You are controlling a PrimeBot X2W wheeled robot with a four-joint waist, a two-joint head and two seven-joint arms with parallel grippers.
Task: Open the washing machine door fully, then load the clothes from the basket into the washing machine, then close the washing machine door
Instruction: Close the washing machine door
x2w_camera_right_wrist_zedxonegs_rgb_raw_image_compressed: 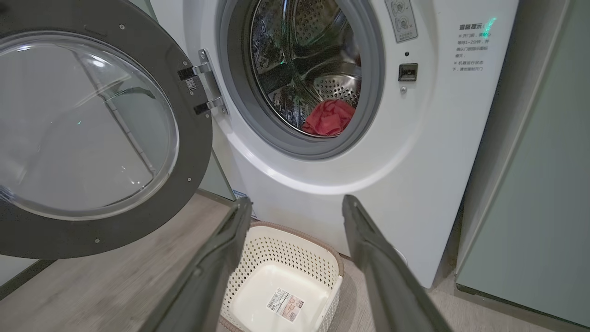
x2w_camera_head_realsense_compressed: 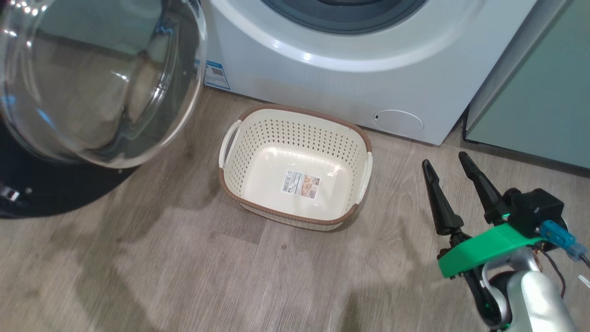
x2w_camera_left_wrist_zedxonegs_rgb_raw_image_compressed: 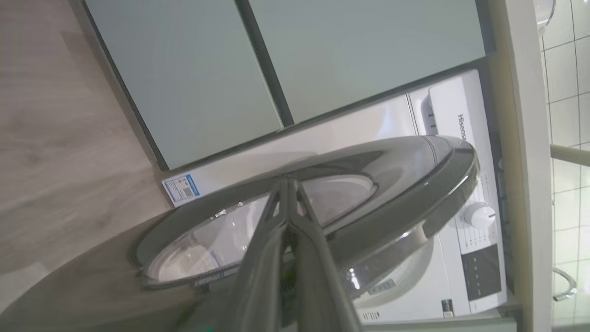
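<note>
Washing machine at 12 o'clock in head view. Washing machine door swung open at 10 o'clock. Basket on floor at centre. Clothes lie in drum. Right gripper at 4 o'clock, jaws apart, holding nothing. Left gripper jaws pressed together, pointing at door ring.

You see the right pincer spread wide and gripping nothing, its two dark fingers rising from the near edge; between them the basket sits on the wooden floor, its bare bottom showing a paper label; just beyond stands the washing machine; the washing machine door stands open at the left; the red clothes lie low in the steel drum; a pale green cabinet stands at the right.
</note>
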